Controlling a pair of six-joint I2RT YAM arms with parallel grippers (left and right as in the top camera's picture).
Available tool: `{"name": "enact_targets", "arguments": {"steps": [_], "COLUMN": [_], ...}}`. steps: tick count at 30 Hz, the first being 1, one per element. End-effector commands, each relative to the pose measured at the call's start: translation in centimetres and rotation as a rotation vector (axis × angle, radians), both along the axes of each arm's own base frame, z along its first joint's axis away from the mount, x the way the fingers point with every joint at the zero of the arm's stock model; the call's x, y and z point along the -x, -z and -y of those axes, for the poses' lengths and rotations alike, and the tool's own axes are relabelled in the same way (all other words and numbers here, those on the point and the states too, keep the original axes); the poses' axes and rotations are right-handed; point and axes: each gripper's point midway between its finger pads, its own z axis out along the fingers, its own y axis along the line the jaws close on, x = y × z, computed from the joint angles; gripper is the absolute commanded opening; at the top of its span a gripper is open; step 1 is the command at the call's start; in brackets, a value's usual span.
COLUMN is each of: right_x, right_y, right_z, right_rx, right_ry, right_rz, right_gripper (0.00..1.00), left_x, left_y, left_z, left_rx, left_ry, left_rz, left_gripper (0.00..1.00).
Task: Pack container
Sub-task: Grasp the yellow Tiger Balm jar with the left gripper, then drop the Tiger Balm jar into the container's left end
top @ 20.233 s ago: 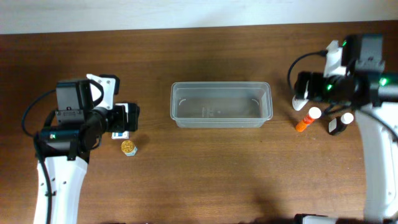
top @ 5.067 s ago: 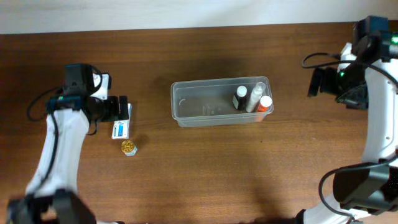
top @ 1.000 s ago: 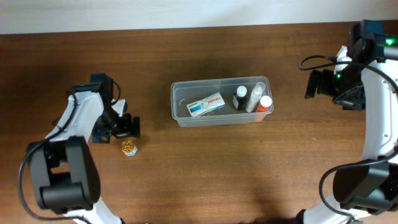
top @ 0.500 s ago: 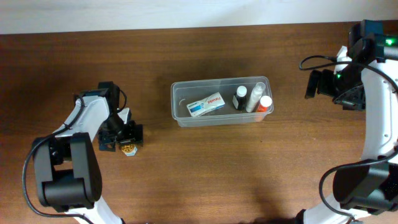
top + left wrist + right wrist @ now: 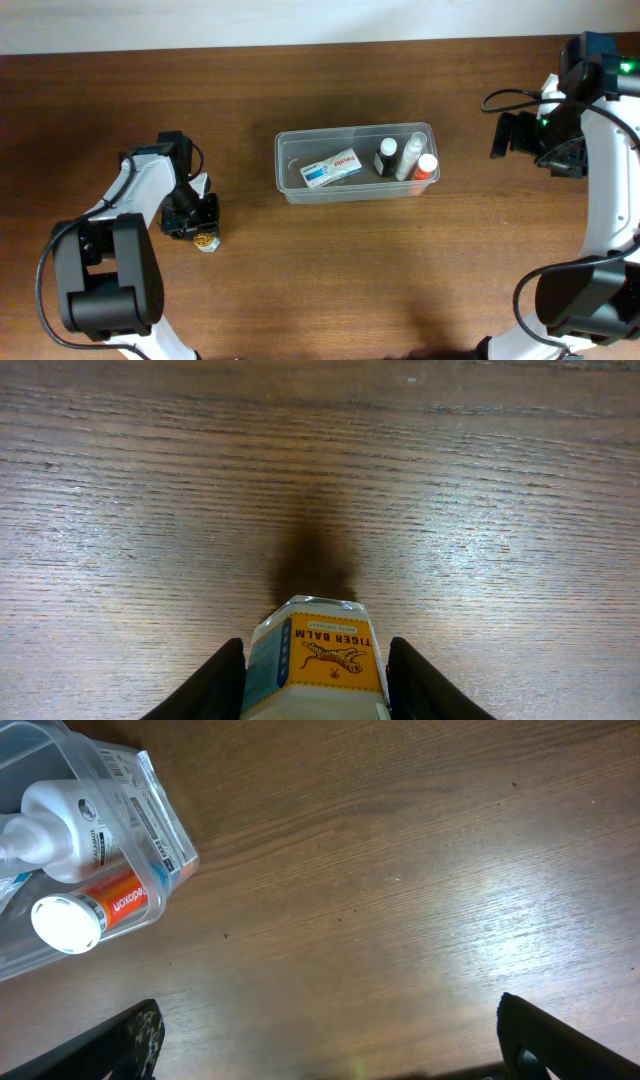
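A Tiger Balm jar (image 5: 318,655) is sitting on the table (image 5: 320,480) between the left gripper (image 5: 316,688) fingers (image 5: 222,682), which are flanking it closely; whether they are pressing it, I cannot tell. Farther off, the container (image 5: 356,197) is sitting mid-table, holding a box (image 5: 331,167) and bottles (image 5: 410,155). The right gripper (image 5: 330,1055) is hanging wide apart, holding nothing.

Legible: "TIGER BALM" in dark capitals on the orange label of the small jar (image 5: 315,660), above a tiger emblem. The finer line beneath it is too small to read. The white lettering on the orange bottle (image 5: 115,902) and the print on the sticker (image 5: 150,815) on the container (image 5: 30,955) are not legible.
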Motion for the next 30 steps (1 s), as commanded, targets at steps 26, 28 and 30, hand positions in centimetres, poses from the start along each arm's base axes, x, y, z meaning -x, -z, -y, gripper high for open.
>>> {"name": "enact_targets", "arguments": {"steps": [26,28,30], "right_x": [0.1,0.1,0.1], "right_y": [0.0,0.0,0.0], "right_z": [-0.3,-0.3,-0.3], "right_rx": [-0.009,-0.009,-0.009], "right_ry": [-0.007,-0.007,-0.007], "right_rz": [-0.001,-0.001,0.000], "right_gripper": [0.98,0.98,0.98], "left_x": [-9.7,-10.4,-10.9], "left_y": [-15.6,-17.3,-18.5], "left_z": [7.2,9.5,12.1], "left_rx": [0.128,0.143,0.164], "left_ry": [0.150,0.207,0.268], "left_rz": [0.462,0.517,0.572], "left_gripper": [0.33,0.33,0.33]}}
